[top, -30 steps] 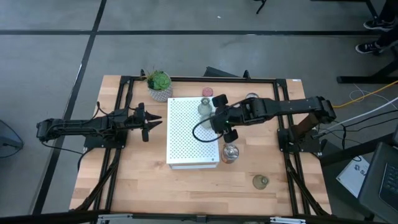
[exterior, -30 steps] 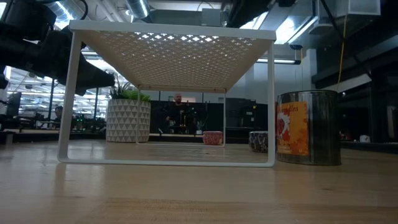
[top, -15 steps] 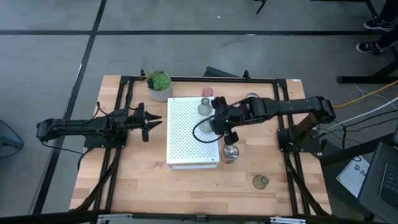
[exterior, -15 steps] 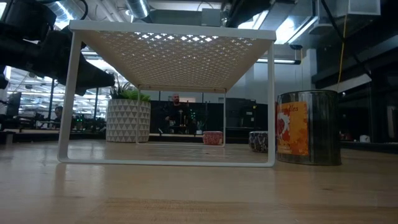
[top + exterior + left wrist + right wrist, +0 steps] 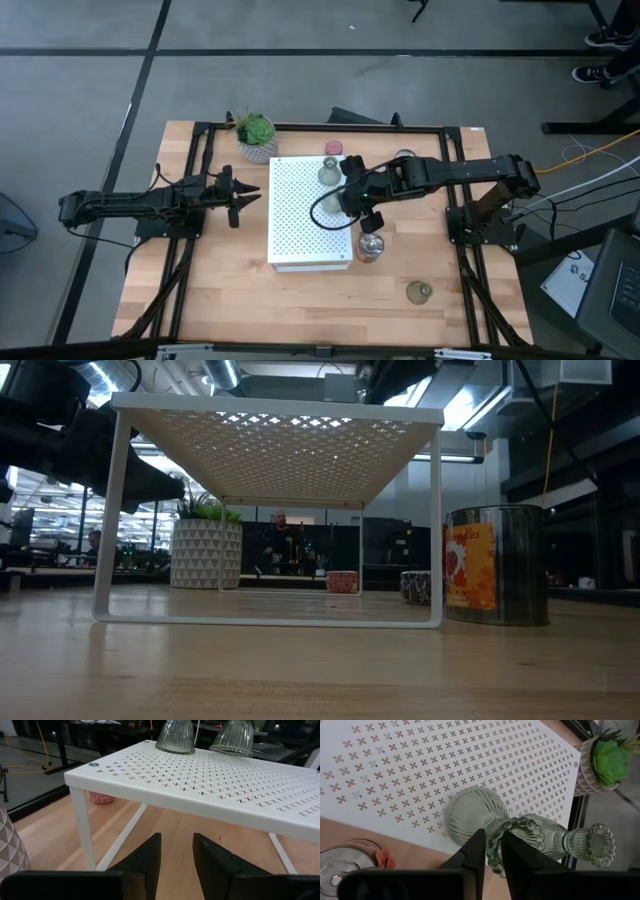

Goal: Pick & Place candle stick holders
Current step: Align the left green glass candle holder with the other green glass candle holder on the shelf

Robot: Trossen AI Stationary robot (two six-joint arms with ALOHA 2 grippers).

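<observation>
Change since earlier frames: none seen; the right gripper (image 5: 345, 187) is still in the same place over the white perforated stand (image 5: 309, 212); the left arm and all loose items are seen unchanged.

Right gripper: it is held over the right edge of the stand's top, its fingers (image 5: 476, 851) closed on the beaded neck of a green glass holder (image 5: 530, 839), which is held upright.

Second green glass holder (image 5: 472, 815): it is stood upright on the stand's top, near the far right corner, just beside the gripped one; whether the two touch cannot be told.

Left gripper (image 5: 243, 196): it is held above the table (image 5: 220, 290) just left of the stand, its fingers (image 5: 148, 854) parted with only a narrow gap and nothing between them.

Silvery metal holder (image 5: 496, 565): it is placed on the table just beside the stand's right front corner.

Pink holder (image 5: 334, 148): it is set on the table behind the stand.

Olive holder (image 5: 418, 292): it is left alone near the table's front right, well apart from the stand.

Potted plant (image 5: 257, 136): it is stood at the stand's far left corner.
</observation>
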